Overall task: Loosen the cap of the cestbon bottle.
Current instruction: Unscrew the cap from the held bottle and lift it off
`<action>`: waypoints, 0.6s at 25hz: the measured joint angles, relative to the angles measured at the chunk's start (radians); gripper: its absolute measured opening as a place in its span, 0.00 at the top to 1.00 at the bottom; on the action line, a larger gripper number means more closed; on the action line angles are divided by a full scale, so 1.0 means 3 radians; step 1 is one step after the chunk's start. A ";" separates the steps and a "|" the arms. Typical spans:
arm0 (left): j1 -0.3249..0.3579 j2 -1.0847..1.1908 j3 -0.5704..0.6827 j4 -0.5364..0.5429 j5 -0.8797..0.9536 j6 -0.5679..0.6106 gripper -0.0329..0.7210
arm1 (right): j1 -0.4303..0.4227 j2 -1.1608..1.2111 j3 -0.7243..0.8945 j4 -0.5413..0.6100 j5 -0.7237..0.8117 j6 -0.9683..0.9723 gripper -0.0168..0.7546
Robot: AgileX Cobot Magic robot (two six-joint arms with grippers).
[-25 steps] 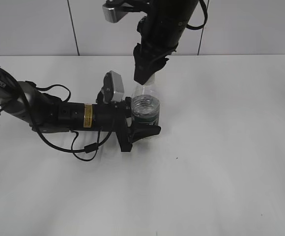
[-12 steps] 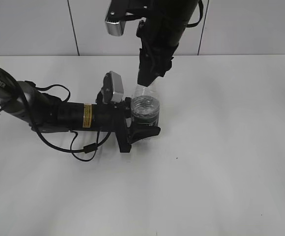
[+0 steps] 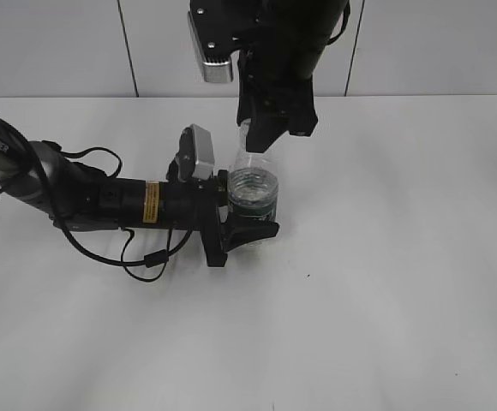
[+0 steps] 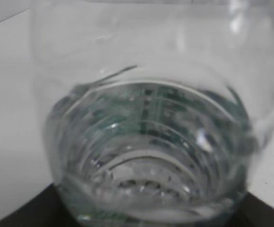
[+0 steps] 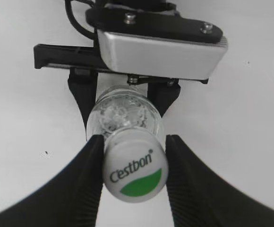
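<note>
The cestbon bottle (image 3: 253,195) stands upright on the white table, clear with a dark green label band. My left gripper (image 3: 250,214) reaches in flat from the left and is shut on the bottle's body. The bottle fills the left wrist view (image 4: 146,142), with dark jaw corners at the bottom edge. My right gripper (image 3: 262,141) comes down from above onto the bottle top and hides the cap in the exterior view. In the right wrist view the white cap (image 5: 134,172), marked "Cestbon" above a green patch, sits between my right gripper's (image 5: 134,140) two black fingers, which press its sides.
The left arm (image 3: 103,201) lies low across the table's left half, with a loose black cable (image 3: 150,257) in front of it. The left wrist camera (image 3: 199,150) sits just left of the bottle. A panelled grey wall (image 3: 60,43) stands behind the table.
My right wrist has turned about the bottle top, with its fingers and silver camera swung round. The bottle and the left arm have stayed in place.
</note>
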 joint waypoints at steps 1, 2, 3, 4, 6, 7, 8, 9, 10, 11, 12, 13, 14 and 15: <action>0.0000 0.0000 0.0000 0.0003 0.0000 0.0007 0.42 | 0.0000 0.0000 0.0000 0.0000 0.0007 -0.0114 0.59; 0.0000 0.0000 0.0000 0.0004 0.0000 0.0011 0.42 | 0.0000 0.0000 0.0000 0.0000 0.0010 -0.0228 0.59; 0.0000 0.0000 0.0000 0.0007 0.0000 0.0014 0.42 | 0.0000 0.0000 0.0000 0.0000 0.0014 -0.0325 0.59; 0.0000 0.0000 0.0000 0.0007 -0.0004 0.0014 0.42 | 0.0000 0.0000 0.0000 0.0002 0.0018 -0.0443 0.59; 0.0000 0.0000 0.0000 0.0011 -0.0011 0.0018 0.42 | 0.0000 0.0000 0.0000 0.0007 0.0029 -0.0687 0.59; 0.0000 0.0000 0.0000 0.0014 -0.0014 0.0022 0.42 | 0.0000 0.0000 0.0000 0.0011 0.0030 -0.0783 0.59; 0.0002 0.0000 0.0000 0.0014 -0.0015 0.0022 0.42 | 0.0000 0.0000 0.0000 0.0011 0.0036 -0.0896 0.59; 0.0002 0.0000 0.0000 0.0014 -0.0015 0.0024 0.42 | 0.0000 0.0000 0.0000 0.0011 0.0036 -0.1000 0.59; 0.0004 0.0000 0.0000 0.0014 -0.0021 0.0024 0.42 | 0.0000 0.0000 0.0000 0.0011 0.0040 -0.1066 0.59; 0.0004 0.0003 0.0000 0.0019 -0.0022 0.0024 0.42 | 0.0000 0.0000 0.0000 0.0011 0.0042 -0.1114 0.59; 0.0006 0.0003 0.0000 0.0019 -0.0024 0.0024 0.42 | 0.0000 0.0000 0.0000 0.0011 0.0042 -0.1139 0.59; 0.0006 0.0003 0.0000 0.0023 -0.0027 0.0024 0.42 | 0.0000 0.0000 0.0000 0.0011 0.0042 -0.1142 0.59; 0.0006 0.0003 0.0000 0.0023 -0.0030 0.0024 0.42 | 0.0000 0.0000 0.0000 0.0011 0.0044 -0.1136 0.59; 0.0006 0.0003 0.0000 0.0023 -0.0030 0.0024 0.42 | 0.0000 0.0000 0.0000 0.0011 0.0044 -0.1120 0.59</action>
